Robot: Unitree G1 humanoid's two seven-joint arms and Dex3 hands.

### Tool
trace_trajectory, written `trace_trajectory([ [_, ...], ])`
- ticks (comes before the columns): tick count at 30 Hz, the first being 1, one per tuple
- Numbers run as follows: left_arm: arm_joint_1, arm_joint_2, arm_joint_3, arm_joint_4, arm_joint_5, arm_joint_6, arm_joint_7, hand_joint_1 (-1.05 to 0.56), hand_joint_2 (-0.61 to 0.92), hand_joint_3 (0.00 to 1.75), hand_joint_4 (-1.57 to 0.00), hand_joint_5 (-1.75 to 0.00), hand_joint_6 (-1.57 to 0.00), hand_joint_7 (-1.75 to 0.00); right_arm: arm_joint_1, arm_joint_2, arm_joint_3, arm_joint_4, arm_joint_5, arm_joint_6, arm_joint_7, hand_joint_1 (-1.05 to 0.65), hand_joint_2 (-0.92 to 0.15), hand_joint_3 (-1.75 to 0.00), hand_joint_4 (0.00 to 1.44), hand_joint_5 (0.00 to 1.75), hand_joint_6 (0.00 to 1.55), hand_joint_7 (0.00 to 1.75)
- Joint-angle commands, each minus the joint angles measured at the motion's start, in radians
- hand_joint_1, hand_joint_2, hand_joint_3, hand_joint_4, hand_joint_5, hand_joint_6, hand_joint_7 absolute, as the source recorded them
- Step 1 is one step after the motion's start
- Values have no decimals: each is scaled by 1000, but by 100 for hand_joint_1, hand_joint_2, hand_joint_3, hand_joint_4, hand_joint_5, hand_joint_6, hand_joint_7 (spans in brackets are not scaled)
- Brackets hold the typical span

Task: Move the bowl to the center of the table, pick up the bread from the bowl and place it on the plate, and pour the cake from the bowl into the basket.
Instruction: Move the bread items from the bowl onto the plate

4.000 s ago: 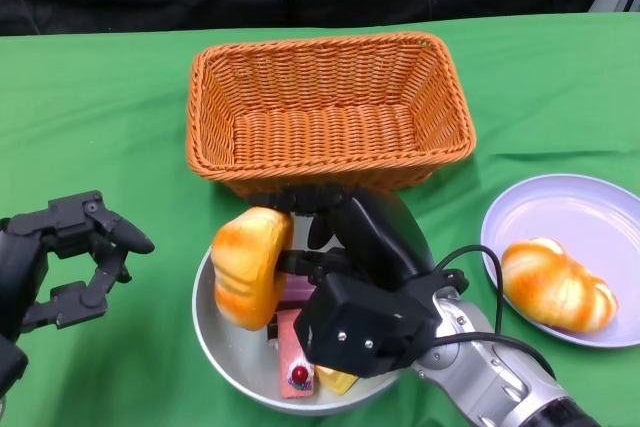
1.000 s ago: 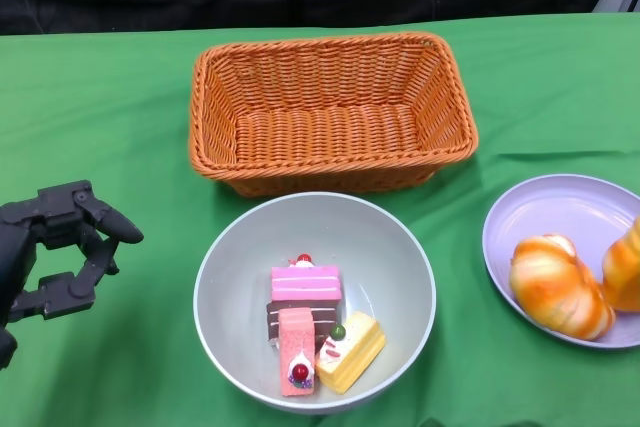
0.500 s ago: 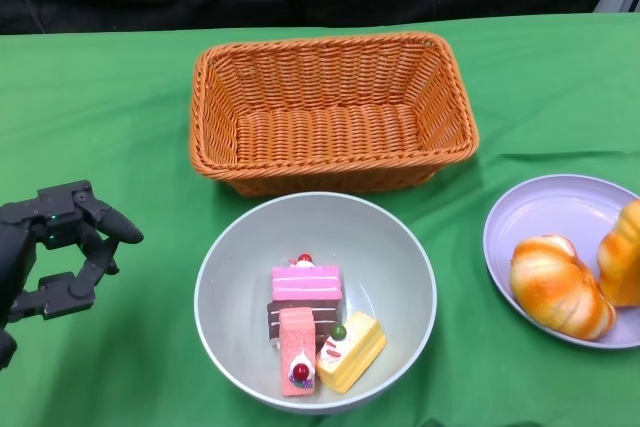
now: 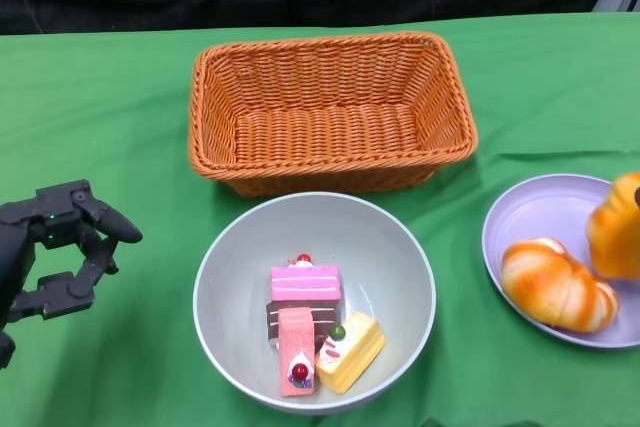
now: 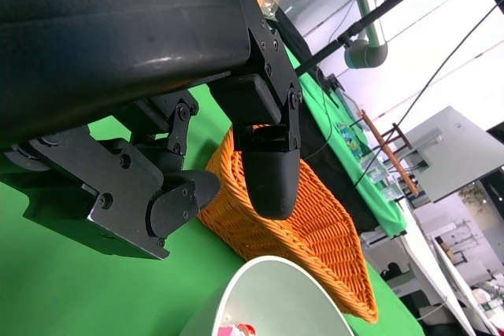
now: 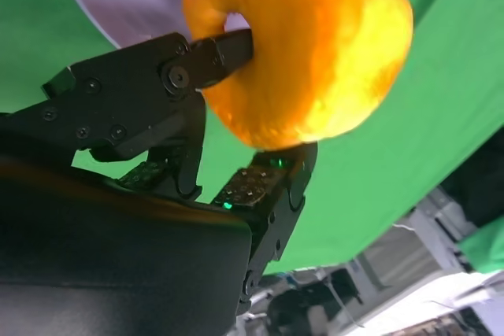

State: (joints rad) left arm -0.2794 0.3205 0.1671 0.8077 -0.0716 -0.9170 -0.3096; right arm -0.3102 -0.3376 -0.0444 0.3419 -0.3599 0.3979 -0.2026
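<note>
— Where in the task? Bowl (image 4: 405,247) already central, just in front of the basket (image 4: 210,97); only cake pieces (image 4: 305,317) left inside it. Second bread (image 4: 618,225) hanging over the far edge of the plate (image 4: 540,212), first bread (image 4: 555,285) lying on it already.

— Right hand? Out of the head view altogether. Seen only from the right wrist: right hand (image 6: 228,108) opening around the bread, fingers (image 6: 197,57) still close to its crust, lilac plate behind it.

— How to finish the step well? Lower onto the bare part of the plate, clear of the first bread; avoid nudging that one toward the rim. Let go only once settled, then draw back without dragging. Probably soft under pressure, so likely to spring a little on release.

— Left hand? Left hand (image 4: 60,252) over the cloth beside the bowl, apart from it, fingers only slightly apart, holding nothing.

— Anything extra from the left wrist? Basket side and a slice of the bowl rim past the black fingers, plus lab clutter beyond the table; no plate, no bread there. Only the head view for the whole layout
</note>
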Motion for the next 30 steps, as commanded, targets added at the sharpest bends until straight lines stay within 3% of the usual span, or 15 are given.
trace_trajectory([
  [1, 10, 21, 2, -7, -1, 0, -4, 10, 60, 93, -86, -142, -87, -107, 16, -26, 17, -56, -22, 25, 23, -36, -92, -11, 80, 19, 52, 0],
  [8, 10, 21, 1, -4, -4, 3, -8, 10, 60, 93, -86, -142, -86, -108, 42, -41, 46, -146, -54, 44, 69, -39, -92, -10, 66, 8, 47, 0],
  [11, 11, 21, 0, -6, -4, 6, -8, 10, 60, 93, -86, -142, -86, -109, 47, -47, 58, -172, -69, 61, 86, -38, -92, -10, 78, 14, 47, 0],
  [20, 12, 22, 0, -5, -5, 5, -9, 9, 60, 93, -86, -141, -86, -109, 46, -51, 78, -187, -96, 91, 120, -40, -92, -12, 78, 15, 49, 1],
  [24, 13, 22, 1, -7, -11, 5, -13, 9, 60, 93, -86, -141, -86, -109, 66, -13, 30, -193, -52, 12, 61, -32, -92, -6, 88, 28, 60, 3],
  [28, 12, 23, 2, -6, -10, 8, -9, 9, 60, 93, -86, -139, -86, -109, 156, 71, -25, -297, 84, -290, 12, -20, -92, -7, 82, 18, 78, 7],
  [30, 11, 23, 2, -5, -8, 10, -7, 9, 60, 93, -86, -139, -86, -108, 184, 82, -25, -319, 125, -396, 31, -19, -92, -6, 83, 16, 82, 7],
])
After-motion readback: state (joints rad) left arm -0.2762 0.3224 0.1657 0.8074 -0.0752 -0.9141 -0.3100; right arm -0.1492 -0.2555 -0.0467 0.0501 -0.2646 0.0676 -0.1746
